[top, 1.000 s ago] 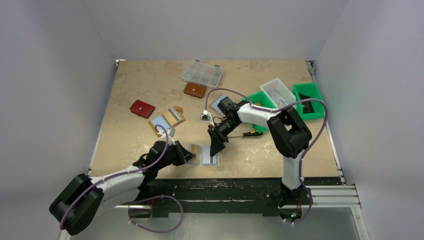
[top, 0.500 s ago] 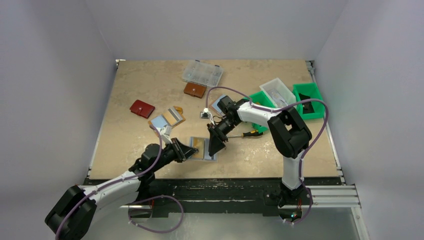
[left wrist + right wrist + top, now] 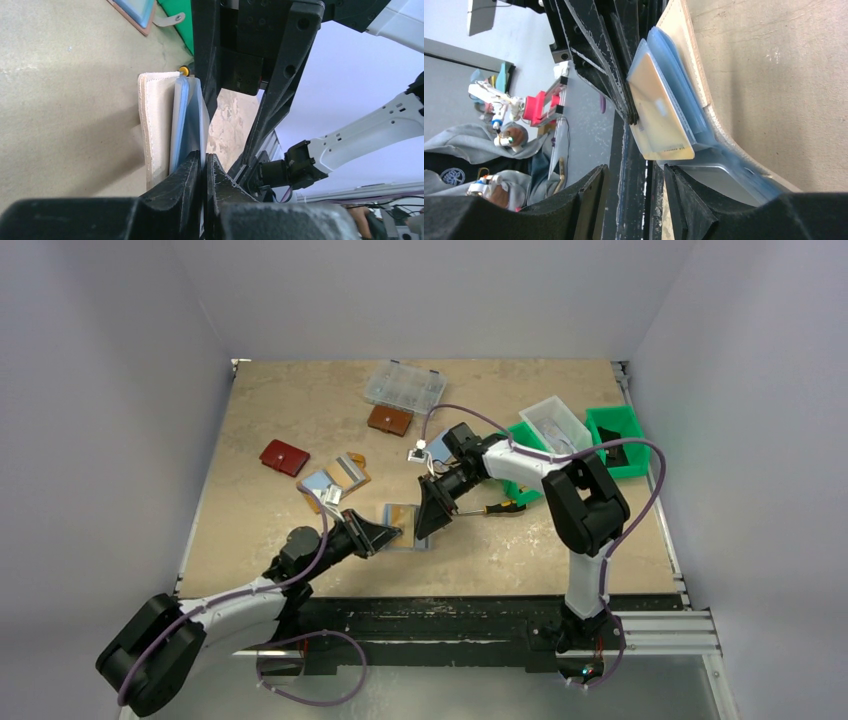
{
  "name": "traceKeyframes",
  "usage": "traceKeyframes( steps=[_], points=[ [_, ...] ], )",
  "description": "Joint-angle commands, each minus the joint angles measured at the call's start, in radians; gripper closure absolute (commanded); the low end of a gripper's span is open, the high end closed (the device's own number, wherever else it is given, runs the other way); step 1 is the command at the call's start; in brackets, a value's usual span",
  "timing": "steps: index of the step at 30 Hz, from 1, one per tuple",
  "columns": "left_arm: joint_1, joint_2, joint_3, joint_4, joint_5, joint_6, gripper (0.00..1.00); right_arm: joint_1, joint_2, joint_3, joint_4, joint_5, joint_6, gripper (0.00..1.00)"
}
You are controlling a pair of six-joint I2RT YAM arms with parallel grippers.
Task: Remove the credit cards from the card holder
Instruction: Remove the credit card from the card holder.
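Note:
The card holder [image 3: 405, 528] is held partly open above the front middle of the table, with a tan cover [image 3: 154, 125] and pale blue sleeves [image 3: 192, 120]. My left gripper [image 3: 388, 534] is shut on the edge of one blue sleeve, as the left wrist view [image 3: 204, 159] shows. A gold credit card [image 3: 658, 117] sticks partway out of a sleeve. My right gripper [image 3: 430, 523] hovers at the holder's right side, open and empty [image 3: 636, 197]. The card's corner lies just beyond the right fingertips. The silvery sleeve [image 3: 719, 175] touches the right finger.
A second open tan holder [image 3: 335, 478], a red wallet [image 3: 284, 457], a brown wallet [image 3: 389, 420] and a clear organiser box [image 3: 404, 387] lie behind. A screwdriver [image 3: 502, 507], green bins [image 3: 615, 440] and a clear tub [image 3: 556, 422] are to the right.
My left gripper has stayed closed on the holder, lifting it off the table and shifting it a little toward the rear. My right gripper has risen slightly.

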Motion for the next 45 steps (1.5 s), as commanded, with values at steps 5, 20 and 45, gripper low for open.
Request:
traceKeyframes(
  steps=[5, 20, 45],
  points=[
    [0.004, 0.088, -0.072, 0.280, 0.051, -0.054, 1.00, -0.036, -0.054, -0.029, 0.100, -0.086, 0.110, 0.48],
    [-0.001, 0.239, -0.054, 0.438, 0.102, -0.083, 1.00, -0.053, -0.052, -0.055, 0.185, -0.134, 0.207, 0.52],
    [-0.012, 0.141, -0.097, 0.347, 0.007, -0.096, 1.00, -0.057, -0.037, -0.058, 0.185, -0.189, 0.196, 0.83]
  ],
)
